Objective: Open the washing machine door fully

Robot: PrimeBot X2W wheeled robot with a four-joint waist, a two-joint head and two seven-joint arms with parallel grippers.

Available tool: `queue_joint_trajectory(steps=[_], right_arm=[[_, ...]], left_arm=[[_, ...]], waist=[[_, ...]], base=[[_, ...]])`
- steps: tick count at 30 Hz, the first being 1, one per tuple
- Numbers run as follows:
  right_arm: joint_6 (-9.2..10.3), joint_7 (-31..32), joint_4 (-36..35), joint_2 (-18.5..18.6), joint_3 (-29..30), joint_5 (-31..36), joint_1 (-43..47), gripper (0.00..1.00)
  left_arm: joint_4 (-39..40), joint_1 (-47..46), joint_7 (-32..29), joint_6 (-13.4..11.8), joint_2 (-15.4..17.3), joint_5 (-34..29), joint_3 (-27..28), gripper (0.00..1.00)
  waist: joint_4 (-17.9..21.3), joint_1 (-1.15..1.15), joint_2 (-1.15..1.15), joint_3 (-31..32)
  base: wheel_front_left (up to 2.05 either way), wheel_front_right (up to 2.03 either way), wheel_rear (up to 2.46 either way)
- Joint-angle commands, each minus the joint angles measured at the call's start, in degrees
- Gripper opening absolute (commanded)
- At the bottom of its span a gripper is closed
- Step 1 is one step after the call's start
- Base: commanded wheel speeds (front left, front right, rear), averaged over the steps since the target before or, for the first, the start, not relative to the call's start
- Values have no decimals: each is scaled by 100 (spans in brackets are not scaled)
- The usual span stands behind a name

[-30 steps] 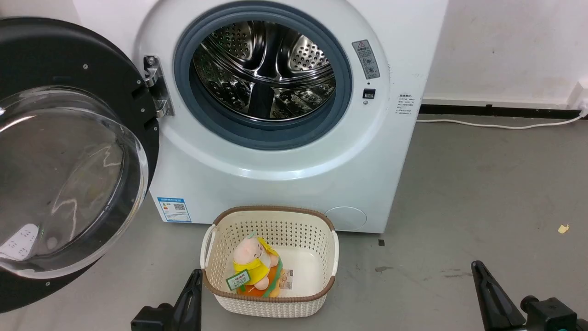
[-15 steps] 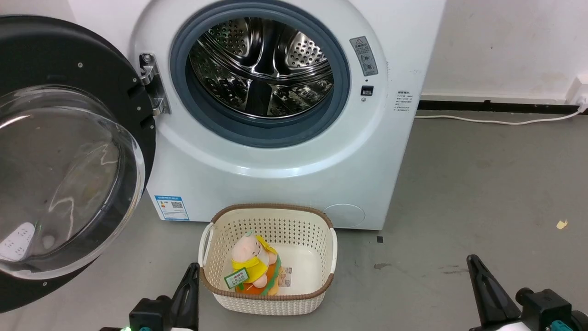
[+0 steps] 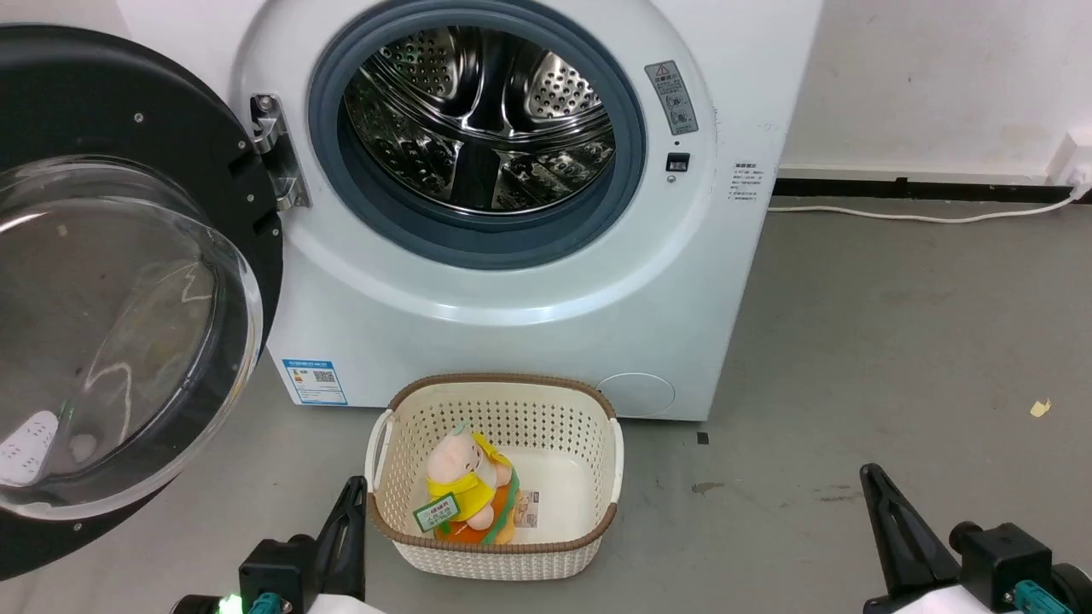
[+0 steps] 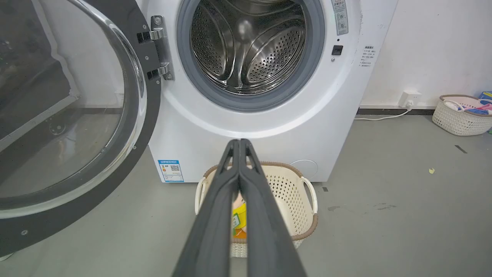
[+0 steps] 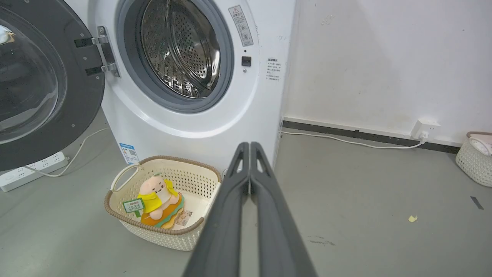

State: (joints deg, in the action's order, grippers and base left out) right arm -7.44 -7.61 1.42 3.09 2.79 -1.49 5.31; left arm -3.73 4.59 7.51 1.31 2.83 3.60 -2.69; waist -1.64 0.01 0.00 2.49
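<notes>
The white washing machine (image 3: 512, 315) stands ahead with its steel drum (image 3: 478, 128) exposed inside the grey gasket. Its black round door (image 3: 128, 281), with a clear bulging window, is swung out wide to the left on its hinge (image 3: 273, 153). The door (image 4: 73, 115) and the machine (image 4: 261, 127) also appear in the left wrist view, and the door (image 5: 42, 88) in the right wrist view. My left gripper (image 3: 351, 495) is shut and empty at the lower left, far from the door. My right gripper (image 3: 872, 482) is shut and empty at the lower right. Both sets of fingers (image 4: 238, 192) (image 5: 250, 200) are pressed together.
A cream perforated basket (image 3: 495, 477) with a plush toy (image 3: 465, 490) sits on the grey floor before the machine, between my grippers. A white cable (image 3: 921, 217) runs along the wall. A power strip (image 5: 30, 171) lies under the door. Another basket (image 4: 461, 115) stands far right.
The whole head view has shifted slightly, so the camera moved; both grippers show a little higher in it. The door and basket stay where they were.
</notes>
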Motion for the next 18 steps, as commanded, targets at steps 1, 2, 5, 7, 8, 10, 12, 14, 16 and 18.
queue_joint_trajectory(steps=[1, 2, 5, 7, 8, 10, 12, 14, 16, 18], right_arm=[[-2, 43, -29, -11, -22, 22, -85, 0], [-2, 43, -29, -11, -22, 22, -85, 0], [-2, 78, -35, -12, -35, 29, -106, 0], [-2, 102, -39, -12, -43, 33, -121, 0], [-3, 114, -40, -12, -47, 35, -128, 0], [-3, 137, -44, -12, -56, 39, -143, 0], [-3, 161, -48, -13, -64, 43, -158, 0], [-3, 184, -52, -13, -73, 47, -172, 0], [-3, 208, -55, -13, -81, 51, -187, 0], [-3, 231, -59, -14, -89, 56, -201, 0]], left_arm=[[51, -86, -35, -27, 3, -43, 32, 0], [51, -86, -35, -27, 3, -43, 32, 0], [67, -104, -70, -32, 3, -59, 43, 0], [78, -116, -94, -35, 3, -69, 51, 0], [83, -122, -106, -37, 3, -75, 55, 0], [93, -134, -129, -41, 3, -85, 63, 0], [104, -147, -152, -44, 3, -95, 70, 0], [114, -159, -176, -47, 3, -106, 78, 0], [125, -171, -199, -51, 3, -116, 86, 0], [136, -183, -223, -54, 3, -126, 94, 0]], waist=[[5, -1, 0, -8], [5, -1, 0, -8], [13, -1, 0, -20], [18, -1, 0, -28], [21, -1, 0, -32], [26, -1, 0, -39], [31, -1, 0, -47], [36, -1, 0, -55], [42, -1, 0, -63], [47, -1, 0, -71]], base=[[0, 0, 0], [0, 0, 0], [0, 0, 0], [0, 0, 0], [0, 0, 0], [0, 0, 0], [0, 0, 0], [0, 0, 0], [0, 0, 0], [0, 0, 0]])
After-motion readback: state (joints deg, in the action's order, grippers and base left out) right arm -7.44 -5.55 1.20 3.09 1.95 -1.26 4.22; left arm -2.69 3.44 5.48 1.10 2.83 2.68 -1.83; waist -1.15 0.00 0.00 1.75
